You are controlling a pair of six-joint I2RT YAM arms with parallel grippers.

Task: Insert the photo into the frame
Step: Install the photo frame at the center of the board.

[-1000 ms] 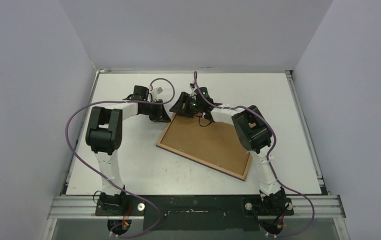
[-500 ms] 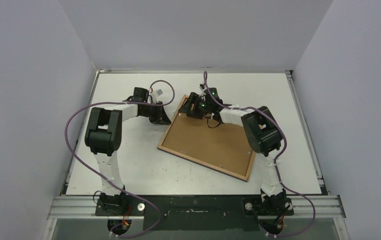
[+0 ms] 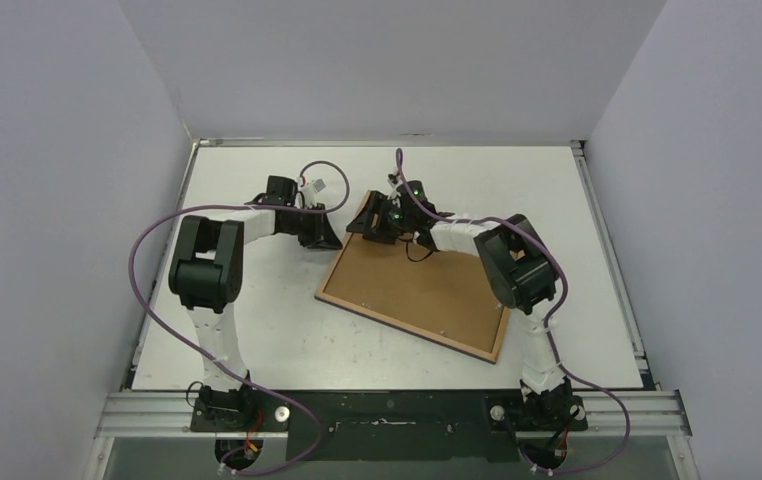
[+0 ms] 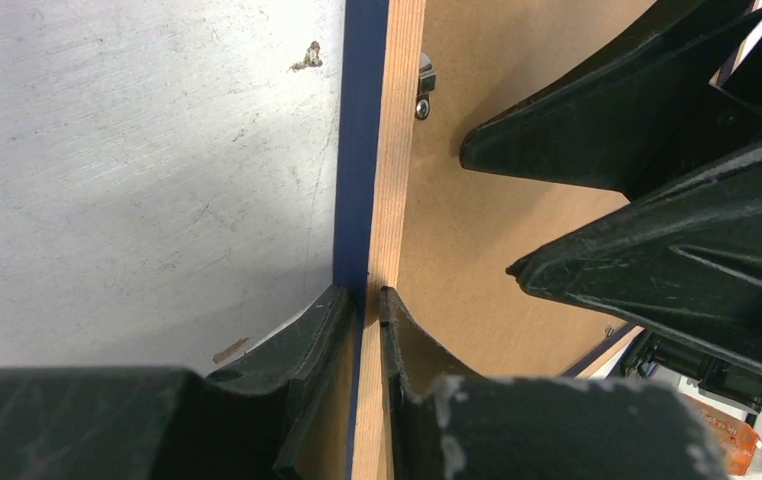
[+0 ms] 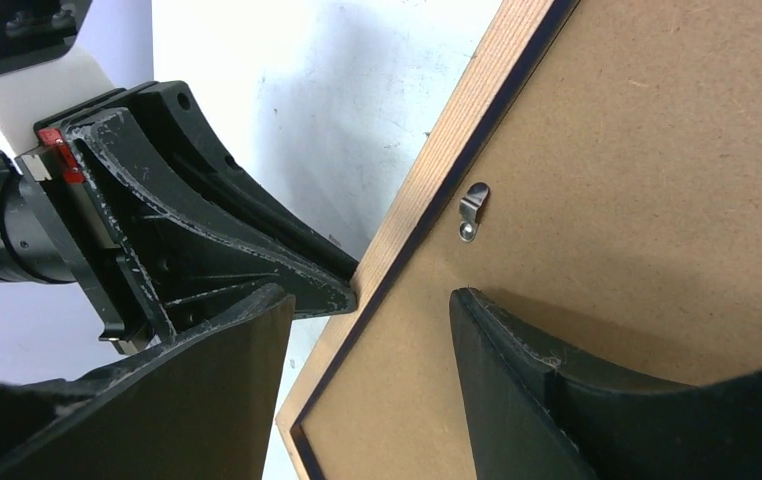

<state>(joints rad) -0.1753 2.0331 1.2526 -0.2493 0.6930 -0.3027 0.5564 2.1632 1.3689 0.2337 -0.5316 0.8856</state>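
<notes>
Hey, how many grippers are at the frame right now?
2. The left gripper is shut on the frame's left edge. The right gripper is open astride that edge near the far corner; contact unclear.

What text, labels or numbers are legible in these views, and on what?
No legible text in any view.
the frame: wood rim and navy edge, no label.
backing board: bare brown, no print.
metal clip on the board: no stamp visible.
red tab on the left gripper: too small to tell whether it carries any print.
</notes>
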